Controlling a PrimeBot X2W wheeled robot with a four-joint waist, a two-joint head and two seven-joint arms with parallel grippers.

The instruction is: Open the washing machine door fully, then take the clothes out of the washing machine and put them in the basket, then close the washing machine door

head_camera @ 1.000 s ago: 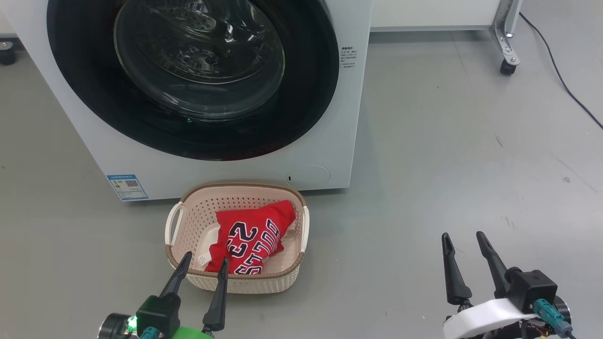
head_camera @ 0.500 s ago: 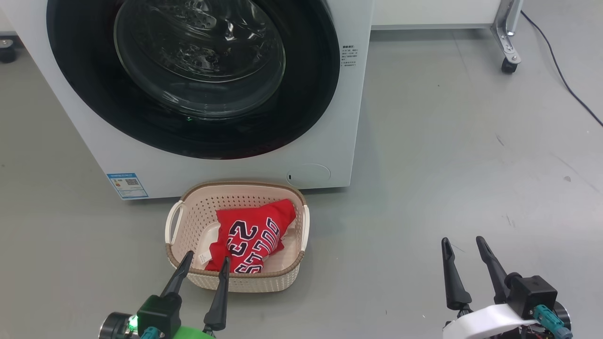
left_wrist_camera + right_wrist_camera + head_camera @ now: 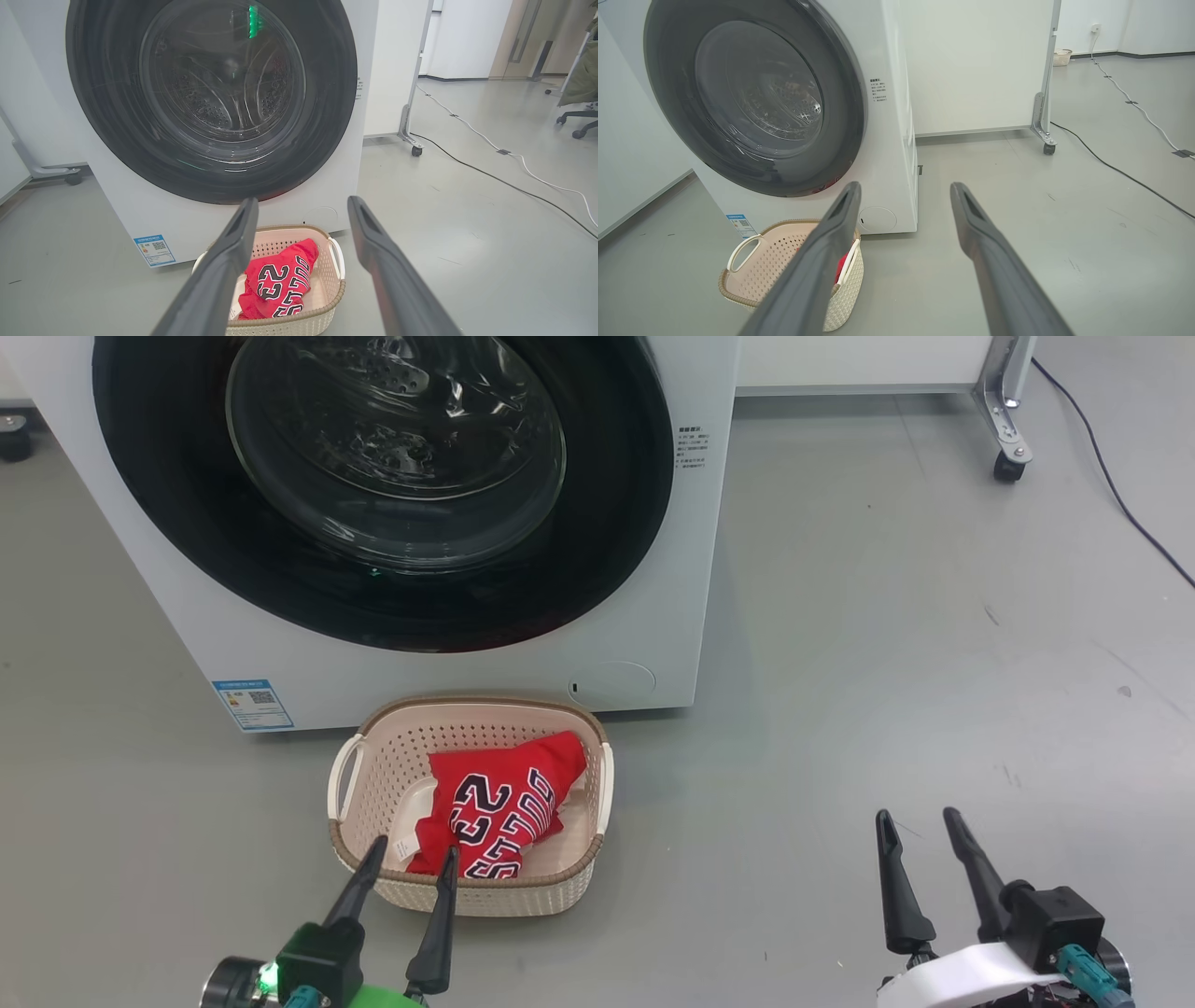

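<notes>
The white washing machine (image 3: 672, 616) fills the top left of the head view. The washing machine door (image 3: 597, 569), a black rim around clear glass, lies flush against its front. On the floor just before it stands the cream basket (image 3: 467, 702) with the clothes (image 3: 495, 803) in it, a red jersey with block lettering. My left gripper (image 3: 414, 849) is open and holds nothing, its tips over the basket's near rim. My right gripper (image 3: 917, 817) is open above bare floor, well to the right of the basket. Beyond the left gripper (image 3: 302, 201) I see the jersey (image 3: 280, 275). The right gripper (image 3: 906, 186) points past the machine's right corner.
A wheeled metal frame leg (image 3: 1004, 429) stands at the back right, and a black cable (image 3: 1120, 504) runs across the grey floor beside it. A white cable (image 3: 537, 163) and an office chair base (image 3: 579, 126) lie farther right. A blue label (image 3: 252, 707) marks the machine's lower left.
Both grippers sit slightly lower in the head view, the right one more so. The basket, jersey and door have not moved.
</notes>
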